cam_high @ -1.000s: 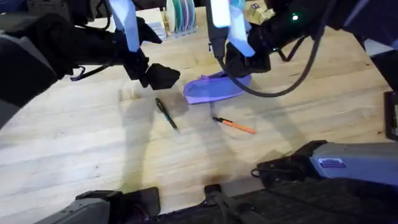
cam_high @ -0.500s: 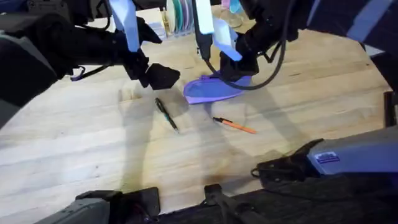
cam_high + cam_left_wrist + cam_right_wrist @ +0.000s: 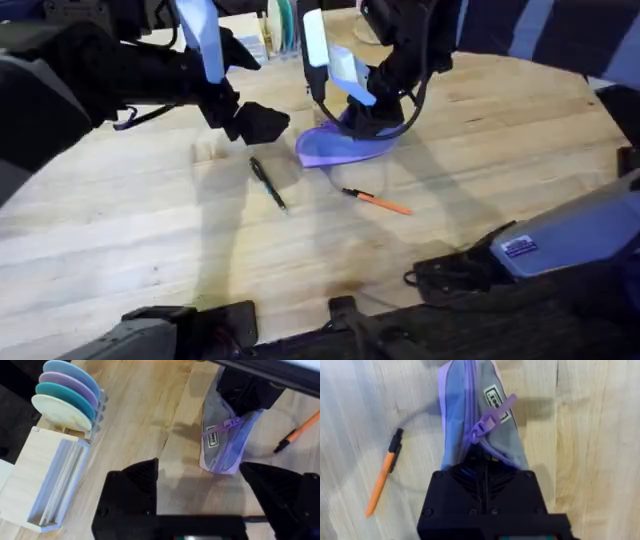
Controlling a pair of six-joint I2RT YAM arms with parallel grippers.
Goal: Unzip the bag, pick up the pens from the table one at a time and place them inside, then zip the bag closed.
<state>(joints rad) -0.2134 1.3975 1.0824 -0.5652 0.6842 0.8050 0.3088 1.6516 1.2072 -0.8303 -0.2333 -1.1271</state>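
Lavender fabric pouch (image 3: 345,147) under closed, empty right gripper (image 3: 482,462); slim black pen (image 3: 268,184) at 8, orange pen (image 3: 378,201) at 5, both outside | left gripper (image 3: 200,492) agape

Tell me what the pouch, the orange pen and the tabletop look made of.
The pouch: soft woven fabric, matte; it sags and creases, with a sewn label. The orange pen: probably plastic, smooth barrel, dark clip. The tabletop: light wood planks with visible grain, low sheen.

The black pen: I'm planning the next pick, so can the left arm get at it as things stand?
Probably yes. The black pen lies alone on the table, just in front of the left gripper, whose fingers are open. The right gripper is over at the bag, out of the way.
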